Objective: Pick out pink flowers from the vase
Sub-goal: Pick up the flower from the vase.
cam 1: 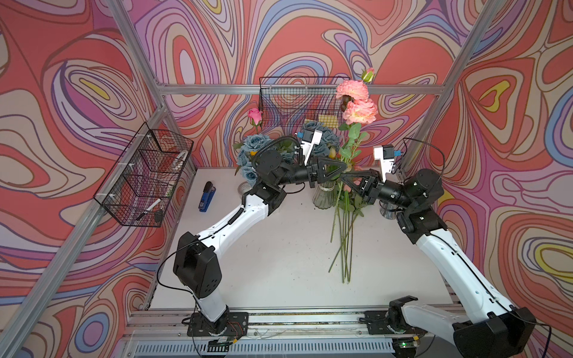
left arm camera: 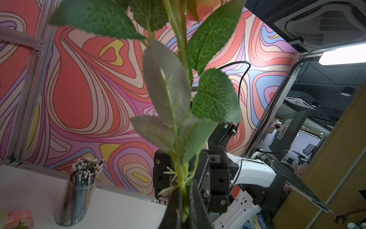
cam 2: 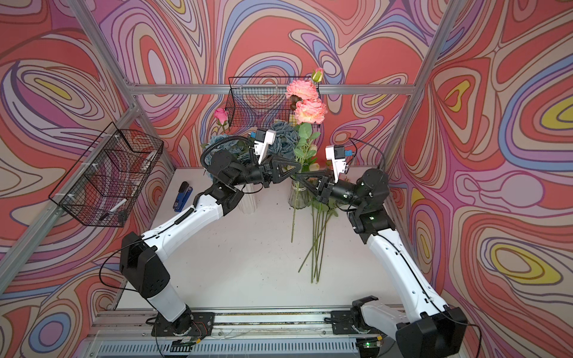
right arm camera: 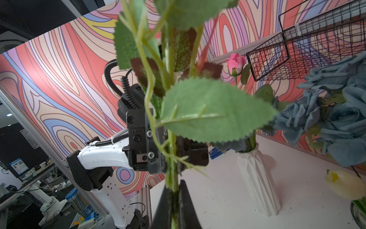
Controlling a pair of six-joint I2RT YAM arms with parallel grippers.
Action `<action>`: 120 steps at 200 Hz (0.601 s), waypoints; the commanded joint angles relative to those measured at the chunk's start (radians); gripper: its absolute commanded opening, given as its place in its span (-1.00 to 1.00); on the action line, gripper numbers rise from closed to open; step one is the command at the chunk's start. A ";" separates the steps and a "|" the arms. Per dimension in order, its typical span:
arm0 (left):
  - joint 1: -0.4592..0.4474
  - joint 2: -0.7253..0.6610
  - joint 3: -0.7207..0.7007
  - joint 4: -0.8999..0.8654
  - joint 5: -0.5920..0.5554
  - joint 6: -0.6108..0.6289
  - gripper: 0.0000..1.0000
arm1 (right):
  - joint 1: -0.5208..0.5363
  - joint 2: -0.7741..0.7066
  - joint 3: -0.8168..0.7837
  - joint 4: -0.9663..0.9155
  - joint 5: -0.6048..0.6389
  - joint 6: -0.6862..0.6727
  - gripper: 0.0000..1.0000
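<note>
The pink flowers are two peach-pink ruffled blooms and a small bud on one leafy green stem, held upright over the glass vase. My left gripper is shut on this stem. My right gripper is shut on the same stem, right beside the left one. A pink rose stands in the white vase among dusty-blue roses. More long stems lie on the table.
A blue stapler lies at the table's back left. One wire basket hangs on the left wall, another on the back wall. A clear cup of pencils stands by the right wall. A cream-yellow tulip leans from the glass vase.
</note>
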 commanded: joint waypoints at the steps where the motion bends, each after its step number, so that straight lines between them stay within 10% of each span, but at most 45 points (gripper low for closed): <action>1: -0.001 -0.032 -0.002 -0.055 -0.008 0.071 -0.57 | 0.001 -0.017 -0.002 0.003 -0.003 -0.014 -1.00; 65: -0.001 -0.106 -0.038 -0.219 -0.085 0.265 0.11 | 0.001 -0.049 0.003 -0.132 0.057 -0.113 -1.00; 120: -0.002 -0.250 -0.206 -0.320 -0.376 0.484 0.19 | 0.002 -0.089 0.019 -0.353 0.243 -0.265 -1.00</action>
